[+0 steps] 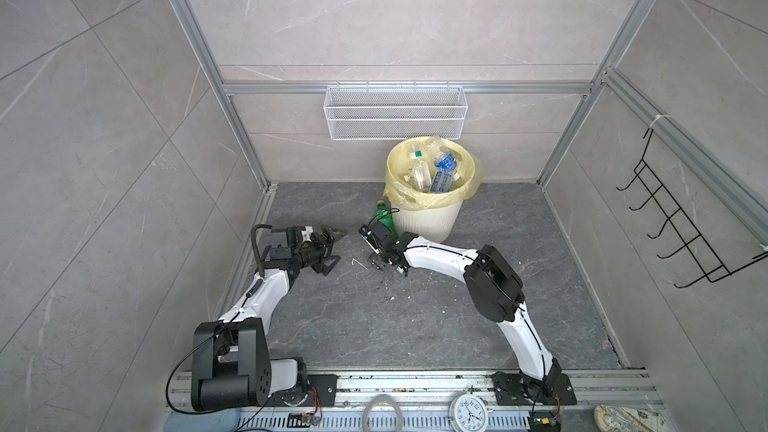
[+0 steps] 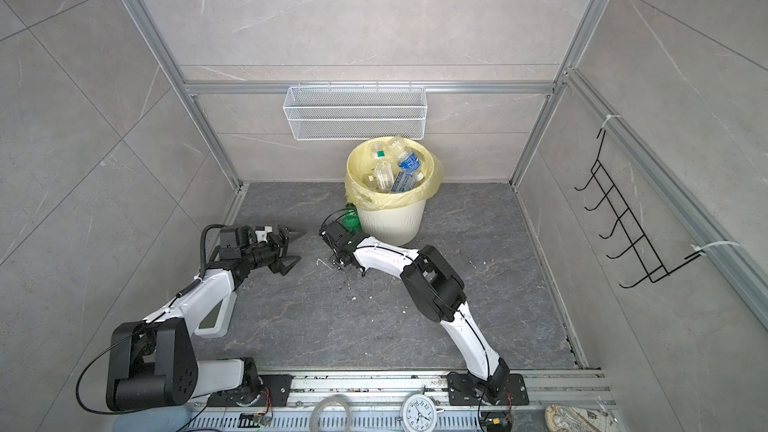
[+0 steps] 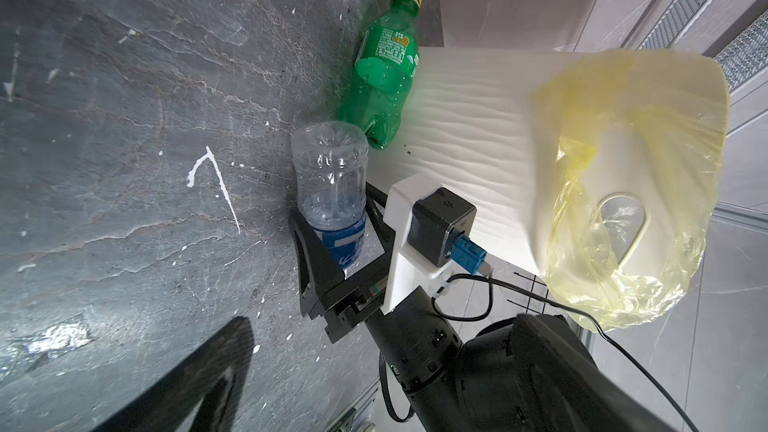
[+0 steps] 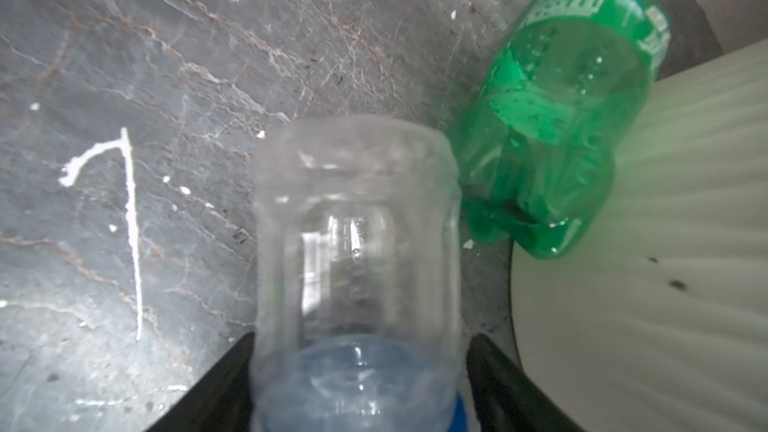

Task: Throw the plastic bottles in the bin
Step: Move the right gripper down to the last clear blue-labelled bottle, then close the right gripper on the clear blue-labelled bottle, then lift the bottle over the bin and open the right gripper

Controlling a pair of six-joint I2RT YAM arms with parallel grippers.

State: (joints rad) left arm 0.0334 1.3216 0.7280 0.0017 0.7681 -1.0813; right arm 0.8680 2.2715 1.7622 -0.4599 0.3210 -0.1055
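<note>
In a top view, your left gripper (image 1: 341, 247) is spread, empty, at eight o'clock of the cream ribbed plastic bin (image 1: 428, 222). Left wrist: right gripper (image 3: 332, 209) flanks the clear blue-labelled plastic bottle (image 3: 330, 168) on the floor; pinch unclear. Right wrist: likely light, crushable, slick; take its label.

Bin (image 1: 424, 218): round cream-white ribbed bucket, upright on dark floor by back wall, translucent yellow bag folded over rim; handle slot shows in left wrist view. Inside: pile of bottles (image 1: 419, 174), mostly clear, a couple w/ blue labels, some poking above rim. Green bottle (image 3: 382, 81), yellow cap, lies on its side on floor, touching bin's base. Clear bottle w/ blue label (image 3: 330, 184) is just beside it, base end sticking out from btw the right gripper (image 3: 332, 211) fingers.
</note>
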